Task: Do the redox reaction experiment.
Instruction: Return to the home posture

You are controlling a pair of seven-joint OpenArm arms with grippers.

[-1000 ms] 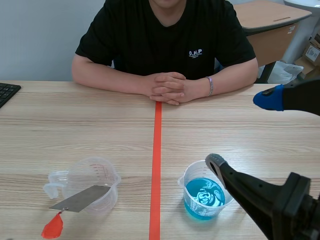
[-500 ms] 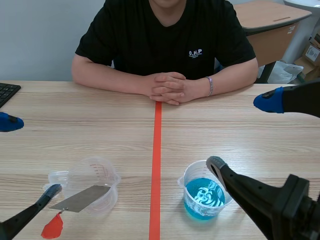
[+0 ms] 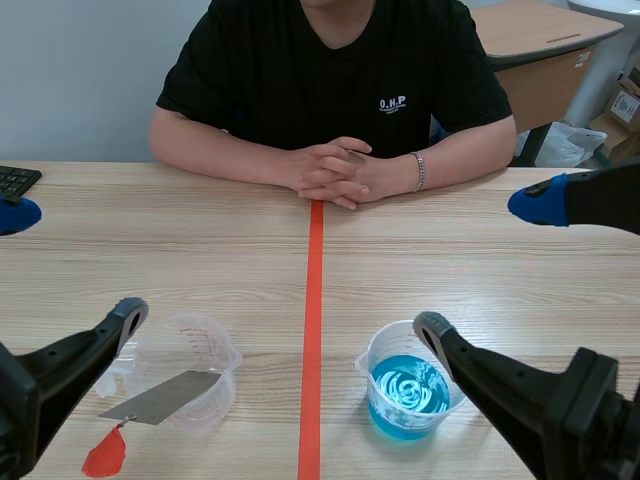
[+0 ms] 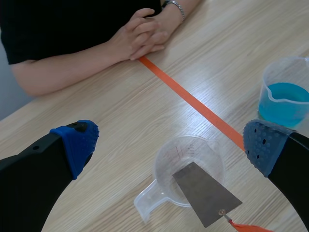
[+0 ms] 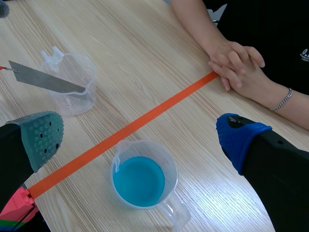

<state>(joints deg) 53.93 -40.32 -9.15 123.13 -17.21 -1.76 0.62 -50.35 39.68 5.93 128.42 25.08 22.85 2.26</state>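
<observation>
Right gripper (image 5: 140, 137), fingers spread wide, beaker of blue liquid (image 5: 139, 180) below them; left of the tape line (image 5: 120, 135), clear beaker (image 5: 77, 101) holding a tilted metal plate (image 5: 46, 79).

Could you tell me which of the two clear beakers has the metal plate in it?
The empty beaker by the left gripper; the other beaker holds blue liquid.

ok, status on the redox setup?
Left gripper open above clear cup, right gripper open above blue-solution cup. Metal plate leaning in clear cup, ungripped. Person's clasped hands far side, clear of both.
</observation>
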